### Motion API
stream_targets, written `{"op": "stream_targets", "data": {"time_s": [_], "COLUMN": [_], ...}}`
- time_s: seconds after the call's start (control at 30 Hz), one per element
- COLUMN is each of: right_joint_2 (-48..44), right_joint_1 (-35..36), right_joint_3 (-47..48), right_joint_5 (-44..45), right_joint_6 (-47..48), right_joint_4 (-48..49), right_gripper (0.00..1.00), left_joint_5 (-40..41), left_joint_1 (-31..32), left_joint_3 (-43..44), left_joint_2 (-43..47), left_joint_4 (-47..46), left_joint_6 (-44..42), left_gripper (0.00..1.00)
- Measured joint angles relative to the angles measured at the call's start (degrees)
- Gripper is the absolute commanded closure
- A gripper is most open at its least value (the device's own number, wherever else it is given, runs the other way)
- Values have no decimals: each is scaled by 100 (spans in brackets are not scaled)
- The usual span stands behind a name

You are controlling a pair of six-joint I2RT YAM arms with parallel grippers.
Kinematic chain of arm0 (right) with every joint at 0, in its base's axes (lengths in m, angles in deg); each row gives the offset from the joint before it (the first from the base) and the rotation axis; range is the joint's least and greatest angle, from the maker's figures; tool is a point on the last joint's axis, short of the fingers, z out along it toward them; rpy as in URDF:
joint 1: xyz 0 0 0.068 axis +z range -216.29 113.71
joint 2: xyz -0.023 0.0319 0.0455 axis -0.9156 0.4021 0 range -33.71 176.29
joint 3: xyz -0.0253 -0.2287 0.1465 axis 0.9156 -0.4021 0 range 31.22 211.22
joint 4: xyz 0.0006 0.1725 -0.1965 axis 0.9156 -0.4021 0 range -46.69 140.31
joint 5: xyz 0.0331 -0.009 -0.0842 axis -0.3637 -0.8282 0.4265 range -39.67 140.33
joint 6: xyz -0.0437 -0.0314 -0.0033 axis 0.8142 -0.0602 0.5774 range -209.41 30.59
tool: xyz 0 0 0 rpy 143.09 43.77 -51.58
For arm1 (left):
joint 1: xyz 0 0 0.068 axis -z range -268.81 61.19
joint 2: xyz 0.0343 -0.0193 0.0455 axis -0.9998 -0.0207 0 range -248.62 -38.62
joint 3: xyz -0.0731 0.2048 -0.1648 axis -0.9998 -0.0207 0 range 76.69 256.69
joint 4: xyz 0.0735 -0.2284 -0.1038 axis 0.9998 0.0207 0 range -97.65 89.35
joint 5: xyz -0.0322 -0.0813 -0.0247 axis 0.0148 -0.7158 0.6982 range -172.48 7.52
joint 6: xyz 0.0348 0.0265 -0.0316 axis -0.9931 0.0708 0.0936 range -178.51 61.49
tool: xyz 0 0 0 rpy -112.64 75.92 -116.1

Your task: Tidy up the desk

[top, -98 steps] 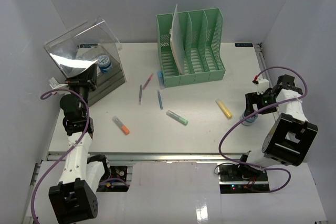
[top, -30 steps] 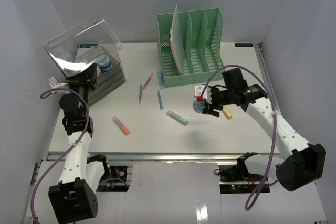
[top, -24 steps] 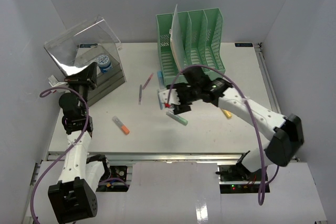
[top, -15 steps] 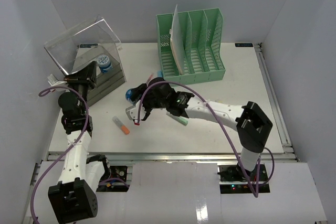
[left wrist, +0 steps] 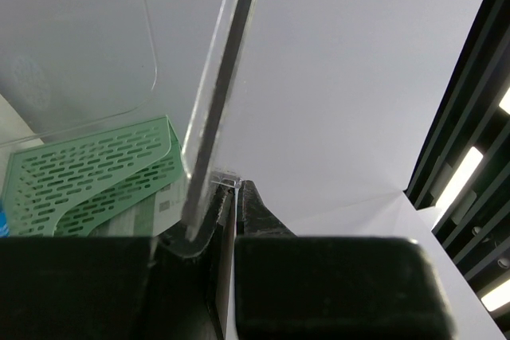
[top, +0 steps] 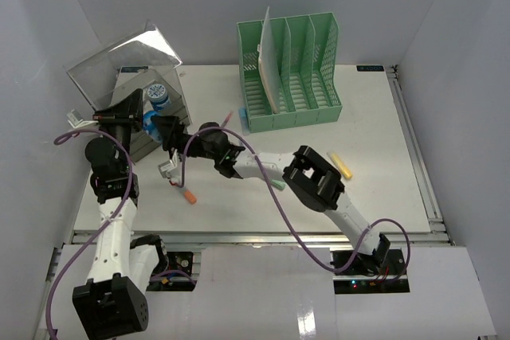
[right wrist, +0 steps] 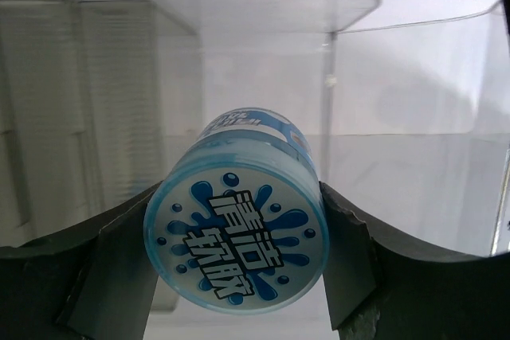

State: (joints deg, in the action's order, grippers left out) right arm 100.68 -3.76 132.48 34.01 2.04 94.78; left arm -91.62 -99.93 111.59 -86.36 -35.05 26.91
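Observation:
The desk (top: 374,141) is a white tabletop. At its far left stands a clear plastic box (top: 182,109) with one blue tub (top: 159,97) inside. My left gripper (top: 131,103) is shut on the edge of the box's clear lid (top: 123,65) and holds it raised; the left wrist view shows that lid (left wrist: 215,93) pinched at my left gripper (left wrist: 229,189). My right arm reaches across the desk to the box mouth. There my right gripper (right wrist: 235,236) is shut on a second blue tub (right wrist: 235,232), also seen as the held tub (top: 151,124).
A green file rack (top: 291,69) stands at the back centre. Loose on the desk lie an orange marker (top: 185,193), a yellow marker (top: 341,165), a green marker (top: 276,183) and a pink pen (top: 227,121). Grey walls close the sides.
My right arm has swept from the desk's right side to the box on the left, carrying the blue tub. My left gripper has lifted the lid a little higher.

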Motion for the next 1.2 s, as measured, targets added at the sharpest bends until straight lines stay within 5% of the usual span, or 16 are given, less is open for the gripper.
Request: {"op": "stream_targets", "data": {"time_s": [0.17, 0.37, 0.8, 1.2], "right_joint_2": [1023, 1346, 1950, 1126], "right_joint_1": [-32, -74, -309, -255], "right_joint_3": [1896, 2470, 2773, 1897], "right_joint_5": [-175, -492, -543, 228], "right_joint_6": [85, 259, 365, -1861], "right_joint_4": [31, 33, -444, -464], "right_gripper": [92, 89, 89, 92], "left_joint_5": [14, 33, 82, 91], "left_joint_1": [2, 2, 2, 2], "left_joint_3": [93, 122, 122, 163], "left_joint_2": [1, 1, 45, 73], "left_joint_4": [42, 44, 62, 116], "left_joint_6": [-9, -7, -7, -53], "left_gripper": [100, 100, 100, 100]}}
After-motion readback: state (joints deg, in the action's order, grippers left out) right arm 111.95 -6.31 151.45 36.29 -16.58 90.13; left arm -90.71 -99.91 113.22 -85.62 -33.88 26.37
